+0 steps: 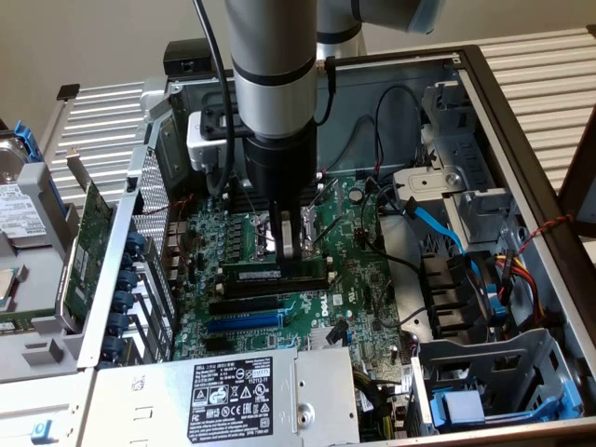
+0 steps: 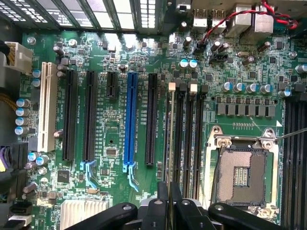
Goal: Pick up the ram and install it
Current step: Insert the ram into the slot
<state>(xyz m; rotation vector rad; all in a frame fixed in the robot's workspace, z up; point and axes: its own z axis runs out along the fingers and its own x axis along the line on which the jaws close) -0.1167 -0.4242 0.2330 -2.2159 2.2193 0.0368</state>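
Misalignment is the risk: the pincer (image 1: 292,251), nearly shut, grips the ram (image 1: 270,276) edge-down just beneath it, over the memory slots (image 2: 185,124); a tilted stick could jam against an end clip (image 2: 193,86).

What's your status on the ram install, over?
Hand shut on the ram. Ram lined along the black memory slots, seating unclear. Blue cable off to the side, not across.
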